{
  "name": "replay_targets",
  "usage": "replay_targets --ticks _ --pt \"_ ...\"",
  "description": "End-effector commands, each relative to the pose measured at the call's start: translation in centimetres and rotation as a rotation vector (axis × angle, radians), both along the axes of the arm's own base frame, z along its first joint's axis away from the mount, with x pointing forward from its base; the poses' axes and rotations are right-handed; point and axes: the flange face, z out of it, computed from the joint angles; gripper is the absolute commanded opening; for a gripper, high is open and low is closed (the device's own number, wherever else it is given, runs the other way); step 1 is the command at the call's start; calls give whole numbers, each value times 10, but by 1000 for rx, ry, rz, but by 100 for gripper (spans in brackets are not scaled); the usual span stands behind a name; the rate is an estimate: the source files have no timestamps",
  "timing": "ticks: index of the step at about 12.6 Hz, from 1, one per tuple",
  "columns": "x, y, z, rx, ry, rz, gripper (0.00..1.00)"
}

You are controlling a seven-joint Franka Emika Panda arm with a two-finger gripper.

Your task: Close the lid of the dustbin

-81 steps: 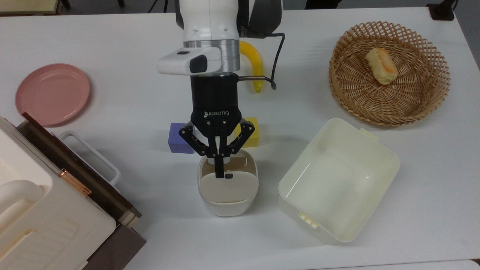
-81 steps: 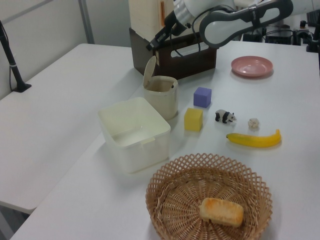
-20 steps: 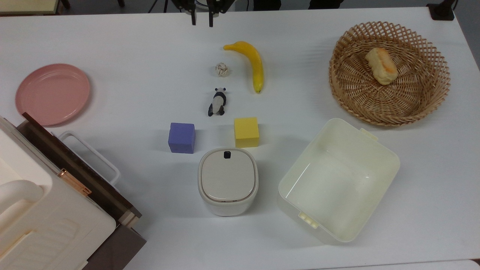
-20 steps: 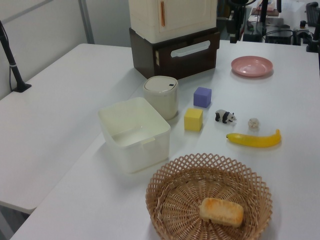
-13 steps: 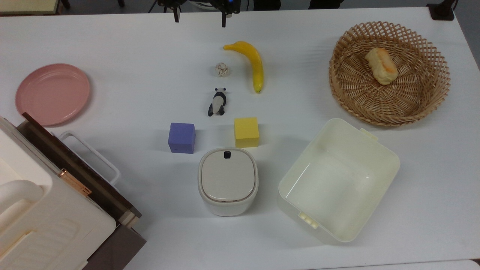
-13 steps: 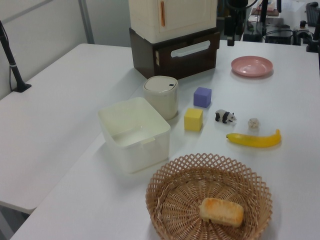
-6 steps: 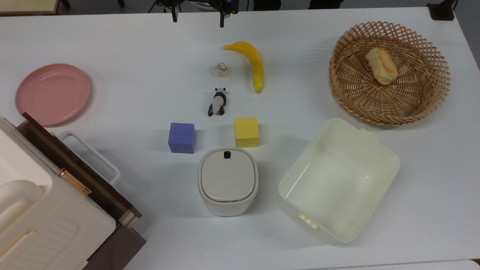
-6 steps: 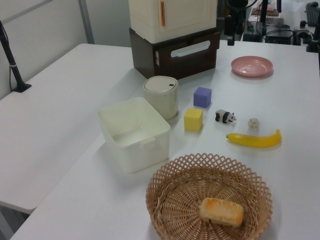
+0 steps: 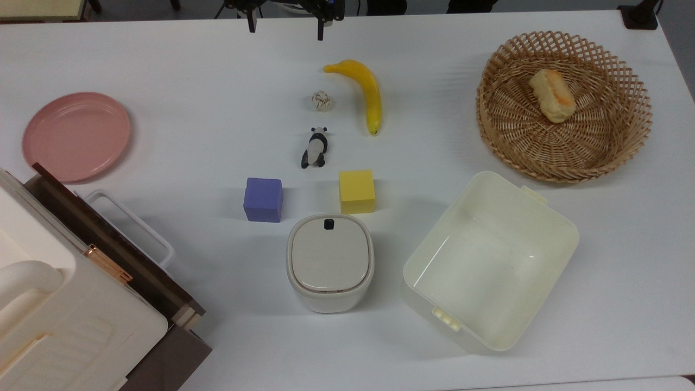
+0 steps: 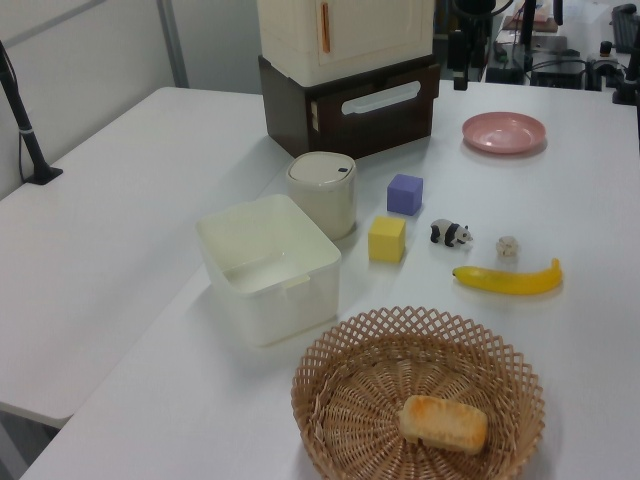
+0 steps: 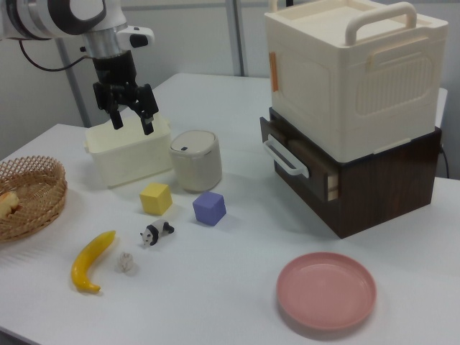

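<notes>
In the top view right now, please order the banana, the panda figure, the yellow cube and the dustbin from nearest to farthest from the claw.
The claw is open at the top view's top edge.
1. Banana, just below the claw, toward the top view's right.
2. Panda figure, mid-table.
3. Yellow cube, lower.
4. Dustbin, lid closed, lowest of the four.

- White table (image 9: 163, 65) carried everything.
- Pink plate (image 9: 76, 136) near the top view's left edge.
- Brown drawer unit (image 9: 108, 244) at the top view's bottom-left corner.
- Wicker basket (image 9: 564, 157) at the top view's top-right corner.
- Pale tub (image 9: 488, 260) below it.
- Mid-table: dustbin (image 9: 330, 298), purple cube (image 9: 263, 199), yellow cube (image 9: 357, 191), panda figure (image 9: 315, 147), banana (image 9: 366, 89), small knotted ball (image 9: 321, 101).
</notes>
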Motion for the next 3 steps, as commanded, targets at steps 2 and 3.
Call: replay_targets --ticks 2,3 --pt "-2 -6 3 -15 -22 -22 100" --pt "-2 -6 3 -15 -22 -22 100"
